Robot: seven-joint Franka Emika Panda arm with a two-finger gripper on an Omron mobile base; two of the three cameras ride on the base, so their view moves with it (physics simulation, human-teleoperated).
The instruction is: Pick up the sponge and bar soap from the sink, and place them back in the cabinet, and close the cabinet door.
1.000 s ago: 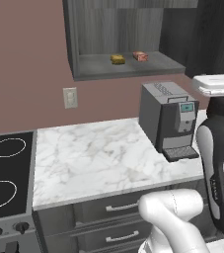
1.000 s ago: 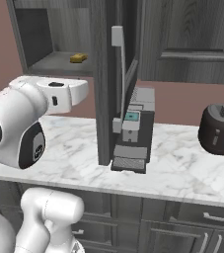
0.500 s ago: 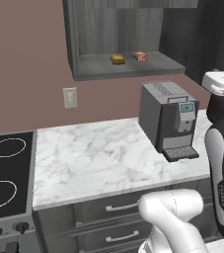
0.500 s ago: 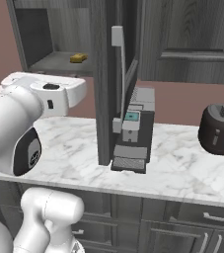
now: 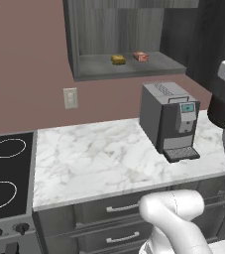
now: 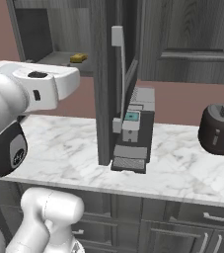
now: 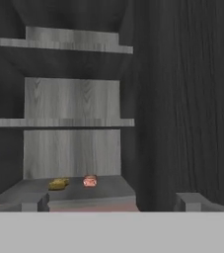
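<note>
Left base view, left to right: stove (image 5: 5, 173) at lower left, outlet (image 5: 70, 97) on the wall, marble counter (image 5: 99, 158) mid-frame, coffee machine (image 5: 169, 121) right of centre. Cabinet (image 5: 79, 44) open at top centre; sponge (image 5: 117, 59) and soap (image 5: 140, 56) sit side by side on its bottom shelf, sponge left, soap right, apart from each other

Right base view: sponge (image 6: 78, 58) on the shelf at upper left, door (image 6: 103, 94) swung out edge-on in mid-frame with its handle (image 6: 118, 74) facing right, coffee machine (image 6: 135, 128) just behind it, toaster (image 6: 221, 129) at right edge

Hand view: sponge (image 7: 58, 184) lower left of centre, soap (image 7: 89, 181) just right of it, both on the cabinet floor; two empty shelves above; door (image 7: 187, 99) is the dark panel taking the right half

Both items look stowed, so what's left is the door, by my read. Key relation: door stands open, roughly square to the cabinet front, long axis vertical, and lies to the right of the gripper (image 7: 113, 202) in the hand view. Closing means pushing it toward the opening on the left

Gripper: fingers (image 7: 188, 201) spread fully wide, nothing between them, touching nothing
</note>
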